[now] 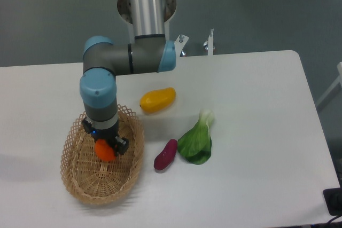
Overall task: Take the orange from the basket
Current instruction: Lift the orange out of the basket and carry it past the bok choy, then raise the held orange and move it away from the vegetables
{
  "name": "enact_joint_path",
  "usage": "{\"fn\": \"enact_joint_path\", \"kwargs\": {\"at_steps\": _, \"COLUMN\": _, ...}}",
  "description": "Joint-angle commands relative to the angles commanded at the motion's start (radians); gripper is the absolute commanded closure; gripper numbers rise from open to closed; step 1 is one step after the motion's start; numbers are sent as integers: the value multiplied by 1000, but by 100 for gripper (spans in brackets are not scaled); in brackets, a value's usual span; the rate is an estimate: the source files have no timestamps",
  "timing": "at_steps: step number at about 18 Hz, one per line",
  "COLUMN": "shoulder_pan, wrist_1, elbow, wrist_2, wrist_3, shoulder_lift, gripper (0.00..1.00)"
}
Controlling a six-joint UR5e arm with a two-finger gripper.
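The orange [105,150] is a small bright-orange fruit over the middle of the tan wicker basket [85,185], which stands at the table's front left. My gripper [106,148] points straight down into the basket and its dark fingers are closed around the orange. The wrist hides the top of the fruit. I cannot tell whether the orange touches the basket floor or hangs just above it.
A yellow-orange mango-shaped fruit [157,100] lies on the table right of the basket's far end. A purple sweet potato [165,155] and a green leafy vegetable [196,140] lie to the right of the basket. The arm's base post [145,4] stands at the table's back edge.
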Motion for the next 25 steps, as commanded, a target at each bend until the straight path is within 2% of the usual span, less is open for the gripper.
{"fn": "enact_joint_path", "kwargs": {"at_steps": 4, "shoulder_pan": 84, "wrist_1": 2, "elbow": 8, "wrist_2": 0, "wrist_3": 11, "shoulder_lift": 43, "gripper": 53}}
{"fn": "enact_joint_path", "kwargs": {"at_steps": 7, "shoulder_pan": 141, "wrist_1": 2, "elbow": 11, "wrist_2": 0, "wrist_3": 73, "shoulder_lift": 64, "gripper": 53}}
{"fn": "enact_joint_path", "kwargs": {"at_steps": 13, "shoulder_pan": 209, "wrist_1": -11, "elbow": 87, "wrist_2": 14, "wrist_3": 135, "shoulder_lift": 45, "gripper": 52}}
{"fn": "enact_joint_path", "kwargs": {"at_steps": 16, "shoulder_pan": 256, "wrist_1": -14, "elbow": 89, "wrist_2": 67, "wrist_3": 182, "shoulder_lift": 37, "gripper": 52}}
{"fn": "enact_joint_path", "kwargs": {"at_steps": 20, "shoulder_pan": 328, "wrist_1": -12, "elbow": 89, "wrist_2": 74, "wrist_3": 230, "shoulder_lift": 35, "gripper": 52}}
{"fn": "enact_joint_path", "kwargs": {"at_steps": 25, "shoulder_pan": 402, "wrist_1": -14, "elbow": 98, "wrist_2": 78, "wrist_3": 428, "shoulder_lift": 32, "gripper": 51}}
